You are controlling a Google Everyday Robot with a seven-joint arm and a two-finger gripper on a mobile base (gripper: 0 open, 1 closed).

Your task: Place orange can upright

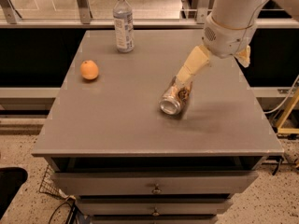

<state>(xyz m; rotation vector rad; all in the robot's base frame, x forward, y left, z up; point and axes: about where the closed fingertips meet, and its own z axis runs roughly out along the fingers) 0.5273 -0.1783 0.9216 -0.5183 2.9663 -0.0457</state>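
The orange can [174, 98] lies on its side near the middle of the grey table [117, 125], with its silver end facing the front. My gripper [183, 77] reaches down from the upper right, and its cream tip is at the can's far end, over or touching it. The arm's white wrist [229, 29] hangs above the table's right back part.
A clear plastic bottle with a white cap [123, 22] stands at the back of the table. A round orange fruit [89, 70] lies at the left. Drawers [154, 185] are below the front edge. A railing runs behind the table.
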